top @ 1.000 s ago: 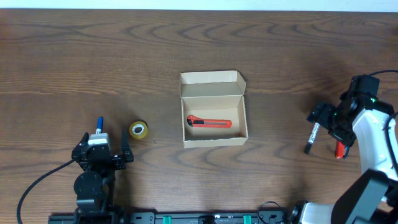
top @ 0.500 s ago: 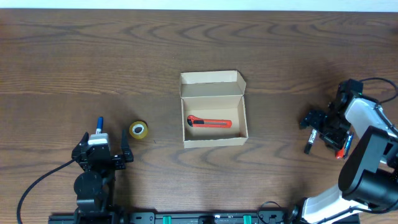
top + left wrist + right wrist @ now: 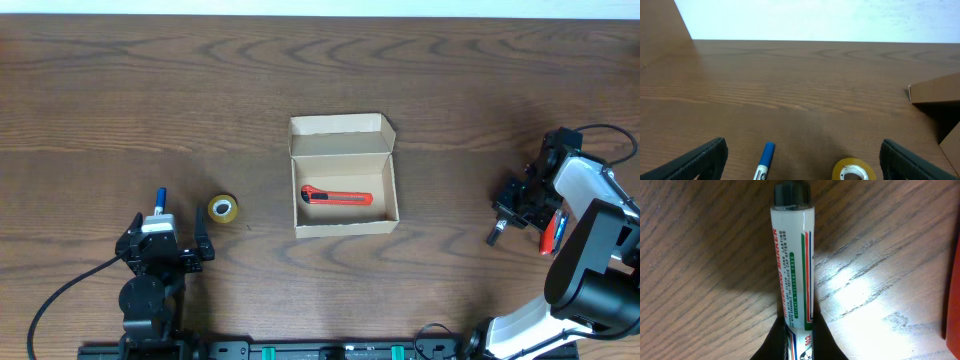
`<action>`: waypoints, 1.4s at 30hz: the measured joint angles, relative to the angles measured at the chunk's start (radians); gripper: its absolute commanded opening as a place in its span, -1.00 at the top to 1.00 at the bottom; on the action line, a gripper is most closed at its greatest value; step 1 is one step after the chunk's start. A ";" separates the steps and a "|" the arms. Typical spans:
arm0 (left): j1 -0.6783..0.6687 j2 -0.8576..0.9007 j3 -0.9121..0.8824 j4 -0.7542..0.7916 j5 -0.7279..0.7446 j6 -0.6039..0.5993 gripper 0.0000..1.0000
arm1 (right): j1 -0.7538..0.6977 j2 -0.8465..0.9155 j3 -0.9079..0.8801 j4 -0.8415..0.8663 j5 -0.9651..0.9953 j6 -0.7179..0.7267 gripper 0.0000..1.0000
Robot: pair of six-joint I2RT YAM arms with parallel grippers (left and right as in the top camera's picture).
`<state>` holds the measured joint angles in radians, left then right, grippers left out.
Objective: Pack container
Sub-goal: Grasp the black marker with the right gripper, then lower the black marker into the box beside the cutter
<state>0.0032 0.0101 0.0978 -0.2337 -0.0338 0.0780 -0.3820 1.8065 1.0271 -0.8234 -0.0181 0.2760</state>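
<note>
Overhead: container (image 3: 344, 175) well left of right gripper (image 3: 506, 214) clamping marker (image 3: 494, 235).

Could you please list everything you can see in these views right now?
box: one, tan, table centre, lid open.
knife: one, orange, lying inside the box.
tape: one roll, yellow, left of the box.
blue marker: one, blue-capped, left of the tape, just ahead of the left claw.
black marker: one, white with a black cap, far right, in the right claw.
red item: one, red, right of the black marker, partly hidden; kind unclear.
table: one, dark brown wood.
left claw: one, black, open, near edge at left.
right claw: one, black, closed on the black marker.
</note>
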 measured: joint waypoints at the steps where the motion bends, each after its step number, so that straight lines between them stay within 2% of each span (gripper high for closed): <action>1: 0.000 0.000 0.000 0.000 0.000 0.000 -0.91 | 0.000 0.000 0.000 0.000 0.000 -0.002 0.97; 7: 0.000 0.000 0.000 0.000 0.000 0.000 -0.91 | 0.006 -0.002 0.000 0.033 -0.021 -0.040 0.97; 12: 0.000 0.000 0.000 0.000 0.000 0.000 -0.91 | 0.054 -0.013 0.010 0.053 -0.120 -0.089 0.97; 18: 0.000 0.000 0.000 0.000 0.000 0.000 -0.91 | 0.193 -0.168 0.109 0.050 -0.211 -0.237 0.97; 24: 0.000 0.000 0.000 0.000 0.000 0.000 -0.91 | 0.446 -0.338 0.246 -0.007 -0.293 -0.545 0.97; 29: 0.000 0.000 0.000 0.000 0.000 0.000 -0.91 | 0.702 -0.351 0.274 -0.140 -0.341 -0.895 0.98; 31: 0.000 0.000 0.000 0.000 0.000 0.000 -0.91 | 0.785 -0.344 0.274 -0.159 -0.333 -0.994 0.98; 36: 0.000 0.000 0.000 0.000 0.000 0.000 -0.91 | 0.913 -0.334 0.274 -0.156 -0.268 -1.147 0.98; 42: 0.000 0.000 0.000 0.000 0.000 0.000 -0.91 | 0.927 -0.280 0.274 -0.156 -0.238 -1.242 0.98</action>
<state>0.0032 0.0101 0.0978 -0.2337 -0.0334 0.0780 0.5446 1.5261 1.3014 -0.9791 -0.2558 -0.9665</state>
